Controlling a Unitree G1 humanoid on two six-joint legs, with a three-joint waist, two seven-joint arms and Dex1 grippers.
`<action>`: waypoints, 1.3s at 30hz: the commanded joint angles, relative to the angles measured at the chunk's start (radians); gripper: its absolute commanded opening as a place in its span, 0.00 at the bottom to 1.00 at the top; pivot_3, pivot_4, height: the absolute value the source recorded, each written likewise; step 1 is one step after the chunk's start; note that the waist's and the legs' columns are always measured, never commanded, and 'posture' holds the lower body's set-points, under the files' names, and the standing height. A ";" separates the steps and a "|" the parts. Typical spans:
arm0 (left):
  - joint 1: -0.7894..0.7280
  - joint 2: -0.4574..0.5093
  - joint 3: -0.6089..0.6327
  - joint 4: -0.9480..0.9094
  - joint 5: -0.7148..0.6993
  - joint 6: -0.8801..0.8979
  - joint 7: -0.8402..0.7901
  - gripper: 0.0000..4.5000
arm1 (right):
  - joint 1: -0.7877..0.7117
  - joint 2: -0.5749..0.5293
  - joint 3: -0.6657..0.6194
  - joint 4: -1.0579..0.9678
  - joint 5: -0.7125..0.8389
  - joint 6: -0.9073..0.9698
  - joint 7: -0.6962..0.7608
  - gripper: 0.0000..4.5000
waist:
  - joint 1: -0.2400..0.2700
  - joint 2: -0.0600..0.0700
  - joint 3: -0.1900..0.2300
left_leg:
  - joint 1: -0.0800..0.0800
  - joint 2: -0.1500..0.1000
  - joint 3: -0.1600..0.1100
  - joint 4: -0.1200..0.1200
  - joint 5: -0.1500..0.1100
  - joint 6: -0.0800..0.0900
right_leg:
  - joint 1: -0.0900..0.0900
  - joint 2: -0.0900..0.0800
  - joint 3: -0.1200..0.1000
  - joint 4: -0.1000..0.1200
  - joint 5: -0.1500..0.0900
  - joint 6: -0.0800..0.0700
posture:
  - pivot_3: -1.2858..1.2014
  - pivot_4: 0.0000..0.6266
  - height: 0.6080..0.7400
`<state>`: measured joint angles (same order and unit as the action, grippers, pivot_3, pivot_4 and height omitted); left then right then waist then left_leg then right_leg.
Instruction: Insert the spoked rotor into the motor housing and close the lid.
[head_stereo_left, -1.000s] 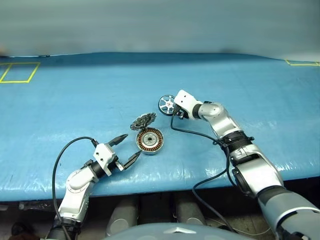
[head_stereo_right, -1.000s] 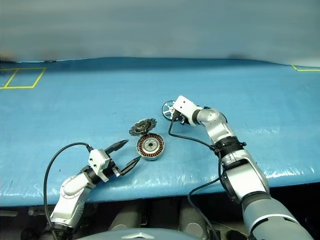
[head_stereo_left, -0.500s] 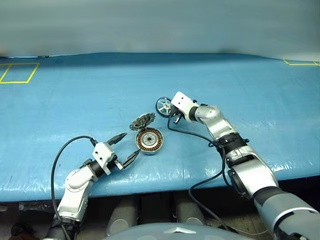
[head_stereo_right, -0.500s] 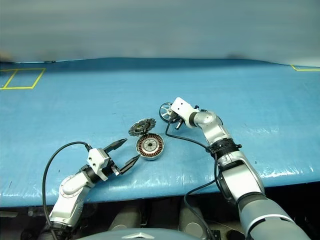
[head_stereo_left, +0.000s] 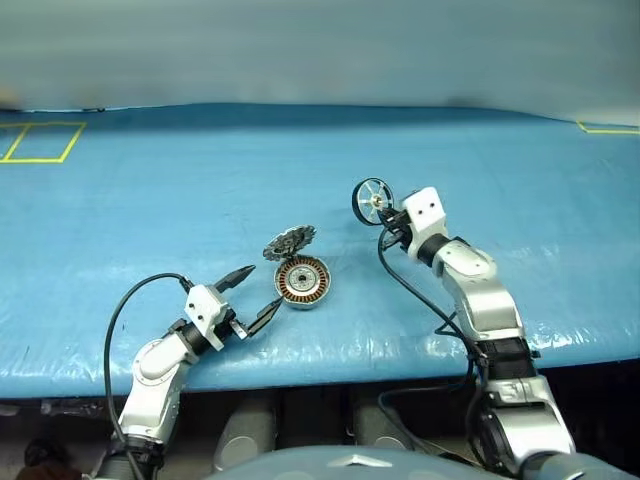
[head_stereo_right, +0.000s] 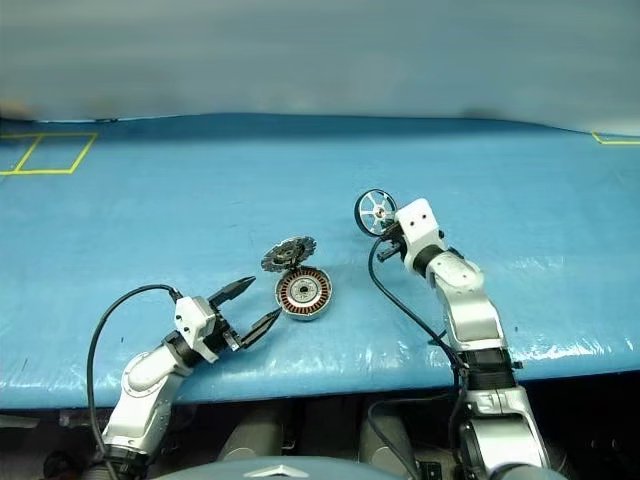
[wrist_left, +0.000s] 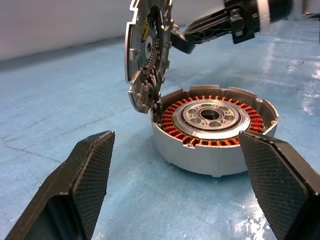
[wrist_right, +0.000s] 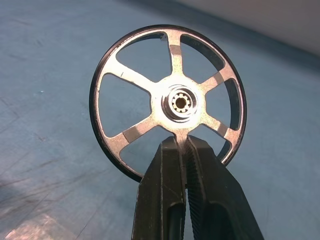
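The motor housing (head_stereo_left: 302, 281), a short silver cylinder with copper windings, rests on the blue table near its front edge. Its toothed lid (head_stereo_left: 289, 242) stands raised on the far rim, open. The spoked rotor (head_stereo_left: 373, 201) hangs above the table to the right of the housing and farther back. It is upright, and my right gripper (head_stereo_left: 386, 216) is shut on its lower spoke (wrist_right: 181, 135). My left gripper (head_stereo_left: 262, 288) is open just left of the housing, one finger (wrist_left: 87, 180) on either side of it in the left wrist view, not touching it.
Blue sheeting (head_stereo_left: 180, 200) covers the whole table. Yellow tape marks sit at the far left (head_stereo_left: 40, 142) and far right (head_stereo_left: 608, 127) corners. A black cable (head_stereo_left: 420, 300) trails from the right wrist over the table's front edge.
My right gripper shut on the rotor, lifted it off the table and carried it to the right, rolling it upright. The left gripper, housing and lid stayed put.
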<state>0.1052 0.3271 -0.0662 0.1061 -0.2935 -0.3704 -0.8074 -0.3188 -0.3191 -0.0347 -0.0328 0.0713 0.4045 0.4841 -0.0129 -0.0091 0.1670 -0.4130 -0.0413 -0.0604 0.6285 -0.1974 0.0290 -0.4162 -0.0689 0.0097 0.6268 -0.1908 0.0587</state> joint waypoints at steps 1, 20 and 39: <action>-0.014 0.007 -0.012 -0.030 -0.035 0.024 -0.045 0.94 | 0.111 -0.026 -0.077 -0.246 0.167 0.132 0.067 0.00 | 0.002 0.000 0.000 | 0.000 0.000 0.000 0.000 0.000 0.000 | 0.000 0.000 0.000 0.000 0.000 0.000 | 0.52 0.24 1.00; -0.033 0.018 -0.018 -0.009 0.012 0.027 -0.058 0.94 | 0.204 -0.080 0.216 -0.432 0.283 0.217 0.182 0.00 | 0.004 0.000 0.000 | -0.001 0.000 -0.001 0.001 0.000 0.000 | 0.000 -0.003 -0.003 -0.001 -0.001 0.001 | 0.52 0.24 1.00; 0.000 0.031 -0.005 -0.030 0.015 0.017 -0.017 0.94 | 0.153 -0.074 0.304 -0.310 0.193 0.159 0.172 0.00 | 0.002 -0.001 0.000 | -0.001 0.000 -0.001 0.001 0.000 0.000 | 0.000 -0.007 -0.004 -0.001 -0.001 0.001 | 0.52 0.24 1.00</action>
<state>0.1093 0.3554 -0.0840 0.1150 -0.2814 -0.3350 -0.8291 -0.1513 -0.3936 0.2684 -0.3320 0.2703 0.5848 0.6544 -0.0104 -0.0097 0.1671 -0.4138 -0.0415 -0.0618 0.6292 -0.1977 0.0286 -0.4161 -0.0754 0.0053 0.6255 -0.1914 0.0596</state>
